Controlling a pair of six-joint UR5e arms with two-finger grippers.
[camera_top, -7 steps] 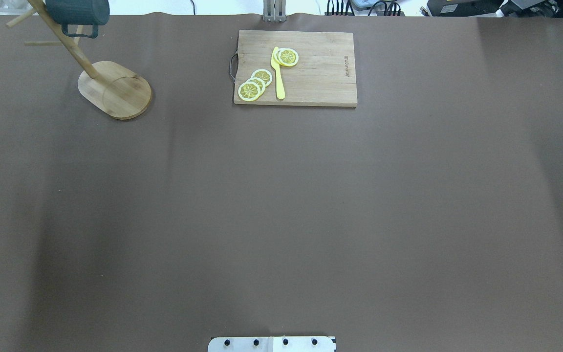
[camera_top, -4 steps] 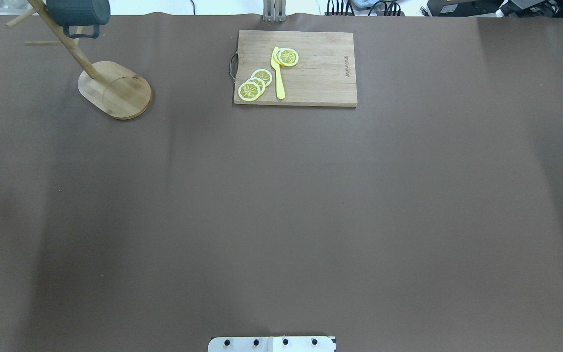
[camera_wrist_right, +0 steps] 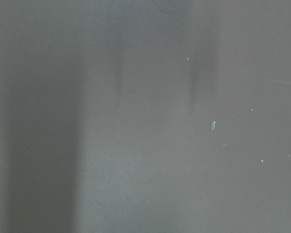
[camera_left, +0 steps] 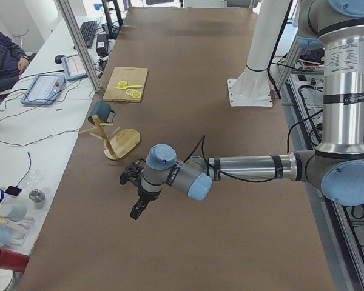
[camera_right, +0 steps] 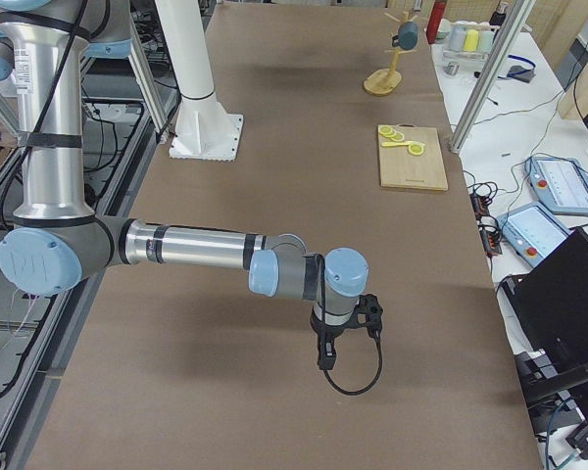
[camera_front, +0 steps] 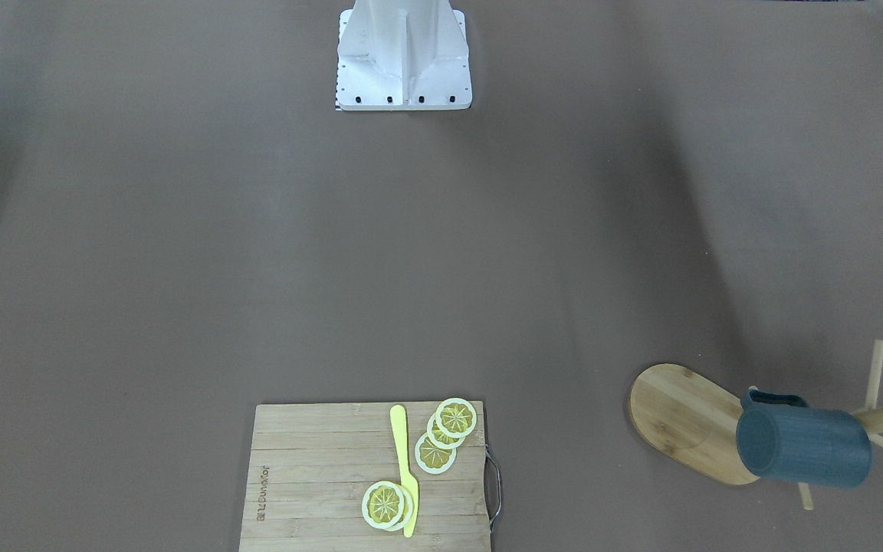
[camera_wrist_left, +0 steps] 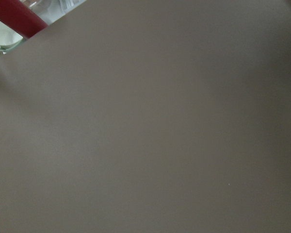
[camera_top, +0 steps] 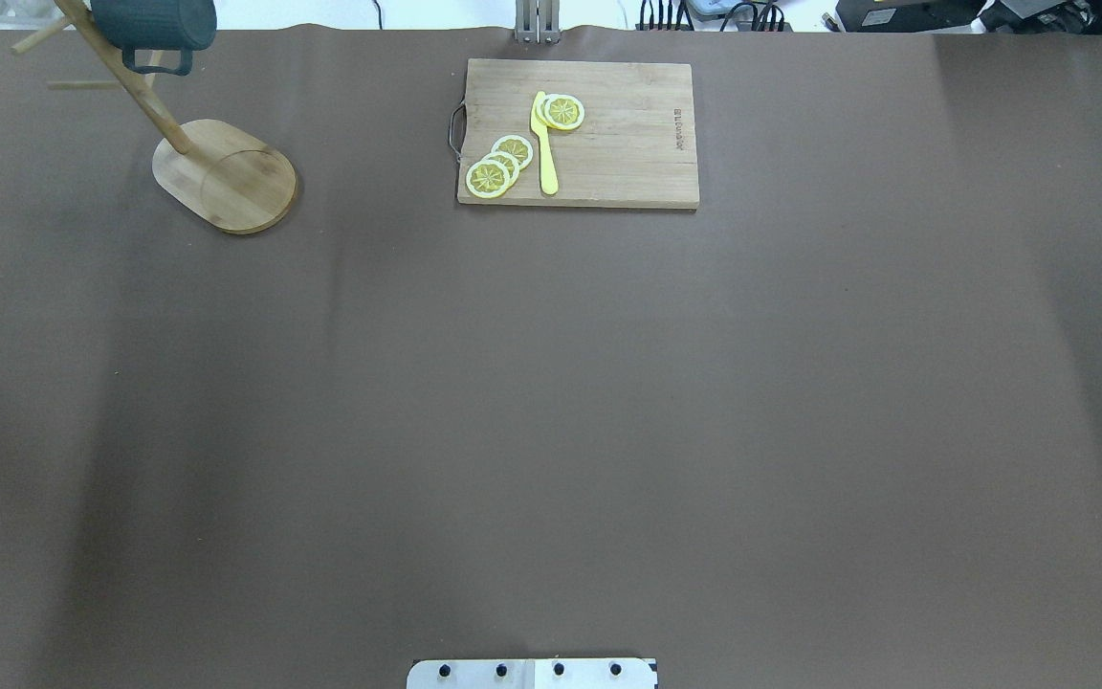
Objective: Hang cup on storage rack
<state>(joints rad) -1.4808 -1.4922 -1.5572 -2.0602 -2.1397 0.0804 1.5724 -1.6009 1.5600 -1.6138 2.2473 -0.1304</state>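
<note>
The slate-blue cup (camera_front: 802,446) hangs by its handle on a peg of the bamboo storage rack (camera_front: 679,422), tilted, with no gripper touching it. From overhead the cup (camera_top: 154,24) sits at the far left corner, above the rack's oval base (camera_top: 226,177). My left gripper (camera_left: 136,209) hovers over bare table, well short of the rack (camera_left: 124,142) and the cup (camera_left: 101,111). My right gripper (camera_right: 325,357) hangs over the mat at the opposite end, far from the rack (camera_right: 382,83). Whether either gripper is open or shut I cannot tell.
A wooden cutting board (camera_top: 628,163) lies at the far middle with lemon slices (camera_top: 498,165) and a yellow knife (camera_top: 544,144). The robot's base plate (camera_top: 532,674) is at the near edge. A side bench carries bottles and a red cylinder (camera_left: 6,257).
</note>
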